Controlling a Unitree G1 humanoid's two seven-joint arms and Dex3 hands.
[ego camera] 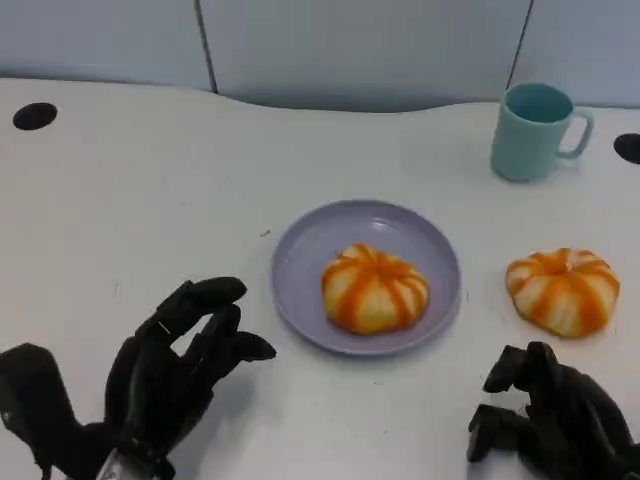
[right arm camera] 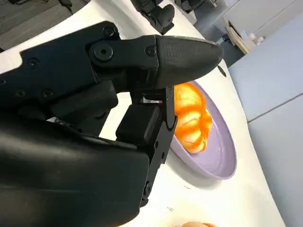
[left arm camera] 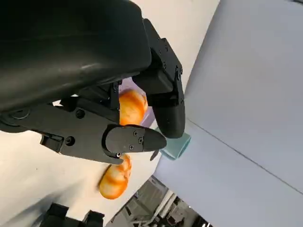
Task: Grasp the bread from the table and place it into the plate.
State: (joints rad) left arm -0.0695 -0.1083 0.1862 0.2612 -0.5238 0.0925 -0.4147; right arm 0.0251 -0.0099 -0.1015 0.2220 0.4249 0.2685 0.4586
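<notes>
white table (ego camera: 150, 190) under me. my left hand (ego camera: 175, 365) and right hand (ego camera: 545, 420) hover empty, fingers apart. one bread roll (ego camera: 375, 288) sits in the lilac plate (ego camera: 300, 250); another roll (ego camera: 563, 290) lies on the table just right of the plate, near a teal mug (ego camera: 535, 130).

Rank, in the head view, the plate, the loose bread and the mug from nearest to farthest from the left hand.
From the left hand:
1. Plate, just to its right, holding one bread.
2. Loose bread, on the table right of the plate.
3. Mug, far right corner.
</notes>
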